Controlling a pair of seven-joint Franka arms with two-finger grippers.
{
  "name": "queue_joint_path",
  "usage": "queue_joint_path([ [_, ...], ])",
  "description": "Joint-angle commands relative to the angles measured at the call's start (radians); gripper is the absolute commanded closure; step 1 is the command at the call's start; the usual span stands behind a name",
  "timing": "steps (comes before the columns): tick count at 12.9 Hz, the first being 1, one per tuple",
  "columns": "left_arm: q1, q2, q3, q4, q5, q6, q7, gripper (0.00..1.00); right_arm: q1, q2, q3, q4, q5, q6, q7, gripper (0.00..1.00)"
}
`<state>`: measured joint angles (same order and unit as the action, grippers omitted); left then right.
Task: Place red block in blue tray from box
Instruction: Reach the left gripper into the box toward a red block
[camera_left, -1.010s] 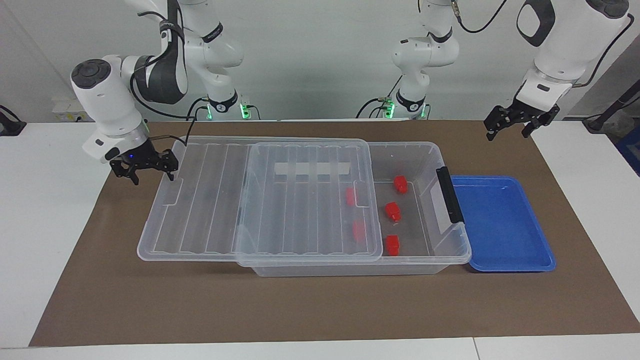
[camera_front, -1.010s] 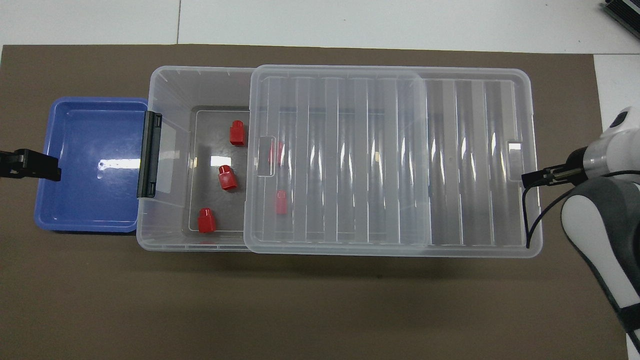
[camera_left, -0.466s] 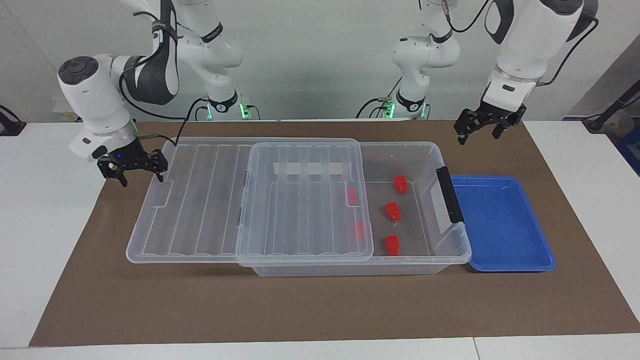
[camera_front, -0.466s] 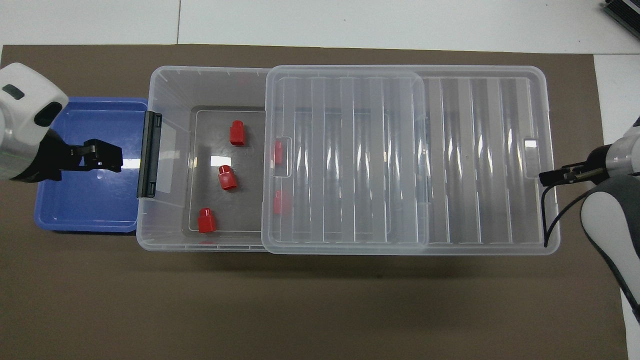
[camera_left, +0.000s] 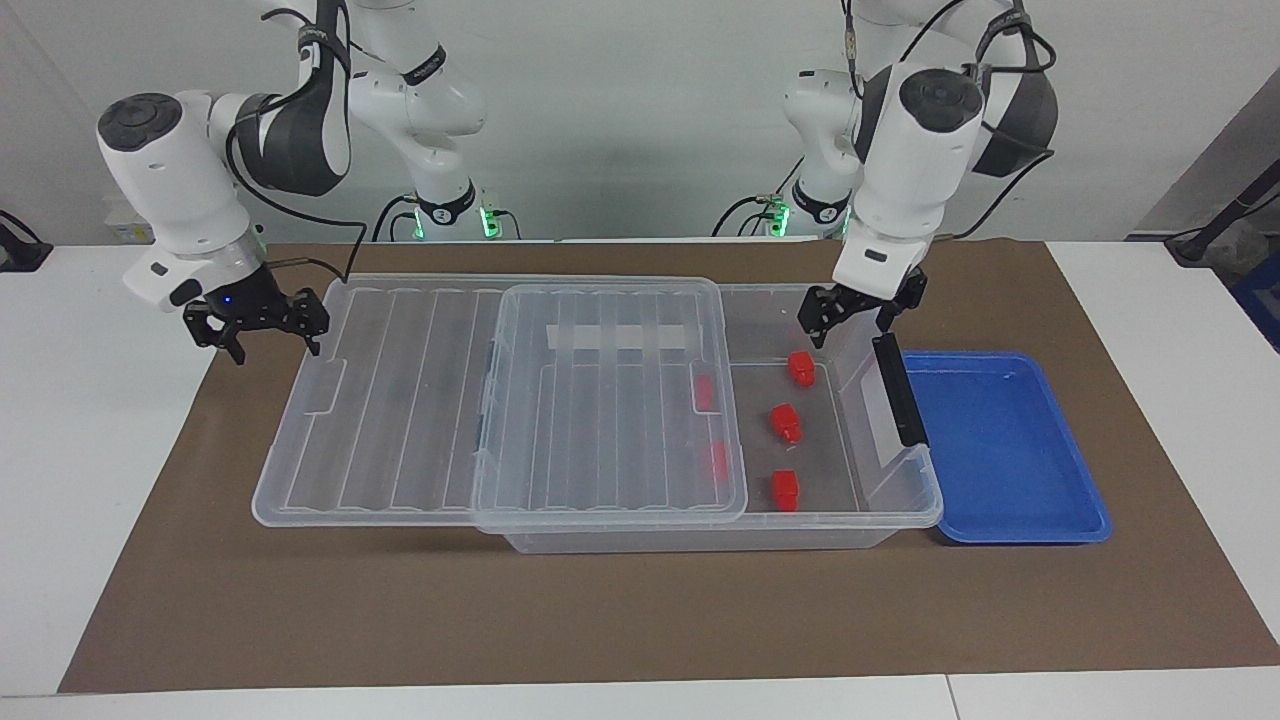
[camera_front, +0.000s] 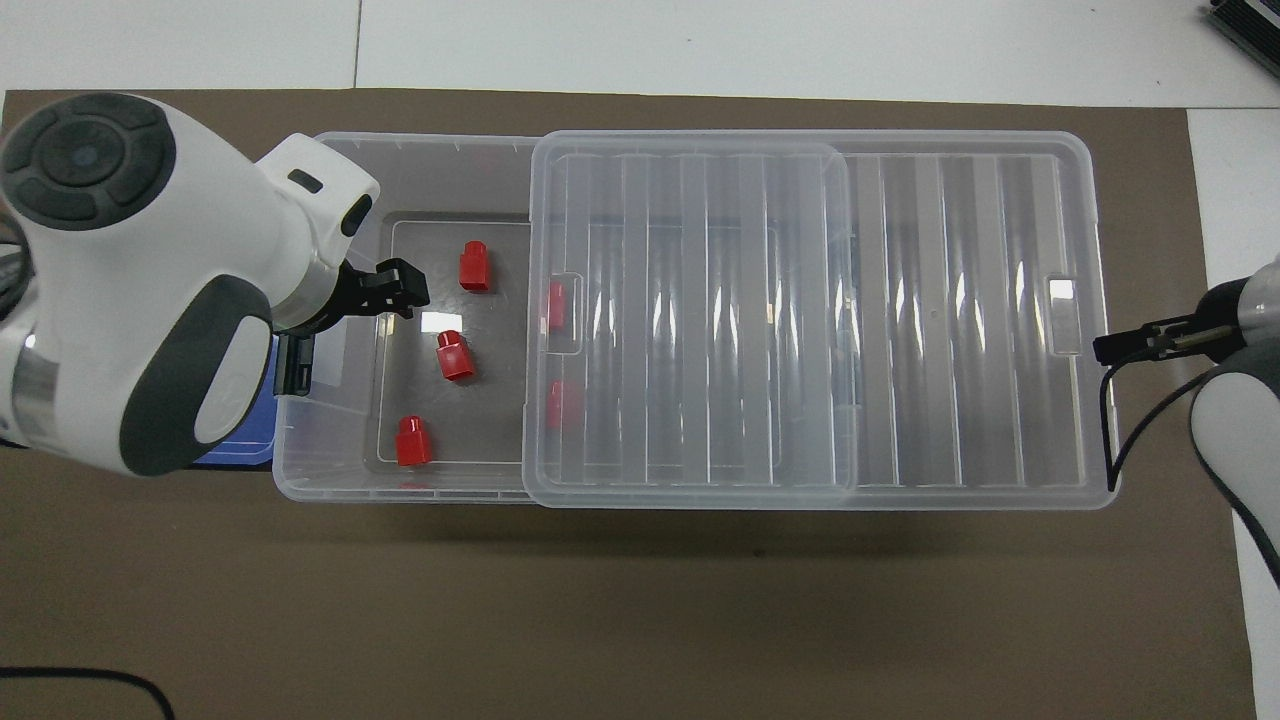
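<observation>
The clear box (camera_left: 700, 540) (camera_front: 330, 480) lies along the table. Its ribbed lid (camera_left: 420, 400) (camera_front: 950, 320) is slid toward the right arm's end, so the black-latch (camera_left: 898, 390) end is uncovered. Three red blocks (camera_left: 800, 367) (camera_left: 785, 423) (camera_left: 785, 490) lie there, also in the overhead view (camera_front: 413, 441) (camera_front: 455, 356) (camera_front: 474, 267). Two more (camera_left: 703, 393) (camera_left: 716, 460) show through the lid. The blue tray (camera_left: 1000, 450) sits beside the latch end, empty. My left gripper (camera_left: 850, 322) (camera_front: 395, 290) is open, raised over the uncovered end. My right gripper (camera_left: 258, 335) (camera_front: 1120, 345) is open, just off the lid's end.
A brown mat (camera_left: 600, 620) covers the table's middle, with white table beside it at both ends. In the overhead view my left arm hides most of the blue tray; only a corner (camera_front: 235, 455) shows.
My left gripper has swung in from outside the tray to over the box's uncovered end. The lid slid toward the right arm's end, then stopped. My right gripper has drawn slightly off it.
</observation>
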<state>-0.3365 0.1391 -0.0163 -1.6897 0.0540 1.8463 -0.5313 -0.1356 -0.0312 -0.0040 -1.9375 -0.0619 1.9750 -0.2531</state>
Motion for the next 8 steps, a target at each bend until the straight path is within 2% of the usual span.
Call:
queue_joint_path([
  [1, -0.018, 0.022, 0.015, -0.066, 0.013, 0.117, -0.050, 0.00, 0.025, -0.019, 0.012, 0.073, -0.010, -0.108, 0.141, 0.00],
  [3, -0.013, 0.014, 0.015, -0.171, 0.012, 0.227, -0.056, 0.00, 0.050, -0.018, 0.012, 0.112, 0.000, -0.145, 0.234, 0.00],
  [5, -0.025, 0.042, 0.015, -0.249, 0.013, 0.348, -0.152, 0.00, 0.050, -0.015, 0.048, 0.150, 0.002, -0.175, 0.309, 0.00],
  [8, -0.055, 0.095, 0.018, -0.298, 0.013, 0.424, -0.216, 0.00, 0.051, 0.020, 0.111, 0.256, 0.004, -0.251, 0.473, 0.00],
])
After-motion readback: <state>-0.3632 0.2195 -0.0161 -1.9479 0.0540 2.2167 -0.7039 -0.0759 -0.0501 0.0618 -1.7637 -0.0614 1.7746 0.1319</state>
